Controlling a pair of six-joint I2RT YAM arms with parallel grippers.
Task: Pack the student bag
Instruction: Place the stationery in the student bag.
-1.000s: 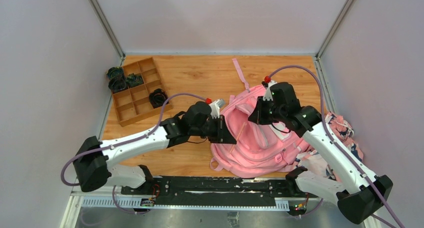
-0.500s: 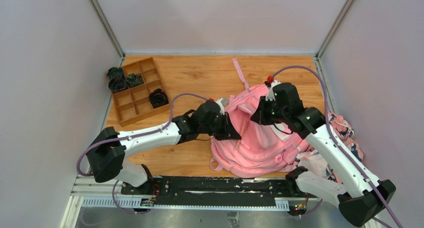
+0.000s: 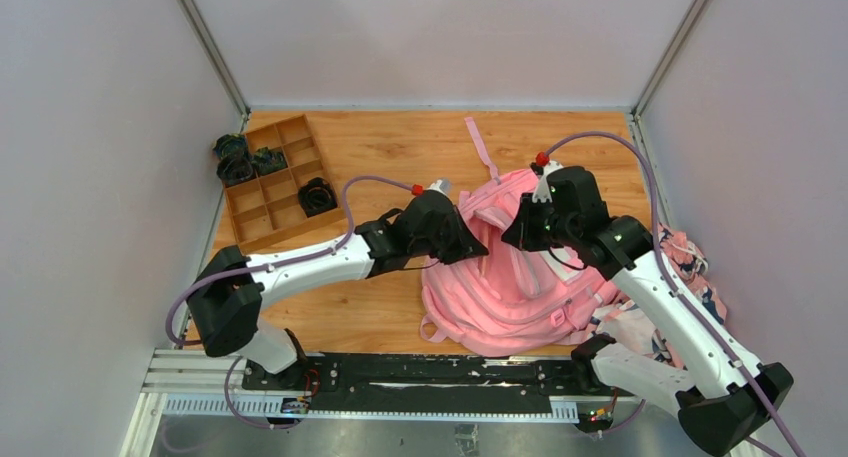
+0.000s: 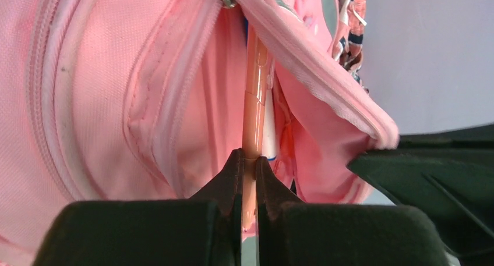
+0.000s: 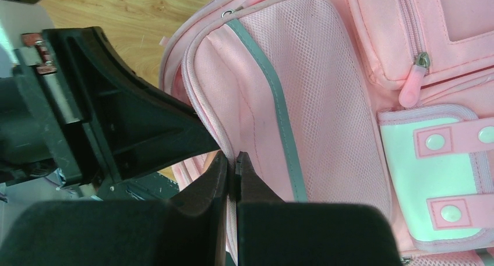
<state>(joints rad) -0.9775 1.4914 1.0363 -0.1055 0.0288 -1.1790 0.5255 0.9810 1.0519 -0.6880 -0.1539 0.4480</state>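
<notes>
student bag [image 3: 520,277] flat on table [image 3: 400,147], wooden tray [image 3: 258,220] well apart from bag | left gripper [image 4: 247,161] clamped on orange pen [image 4: 254,103], tip in bag opening | right gripper [image 5: 232,161] pinching opening rim [image 4: 326,94] | risk: rim slips out, opening falls closed, pen jams on fabric

The student bag [image 3: 520,277] lies right of centre on the table [image 3: 400,157], one strap [image 3: 482,147] trailing toward the upper edge. A compartment tray [image 3: 275,182] sits at upper left, well apart. A cloth bundle [image 3: 690,252] lies just beside the bag's right side. The left gripper [image 3: 478,247] meets the bag's left edge, its pen [image 4: 254,114] reaching into the opening; the right gripper [image 3: 510,237] grips the rim just beside it.
</notes>
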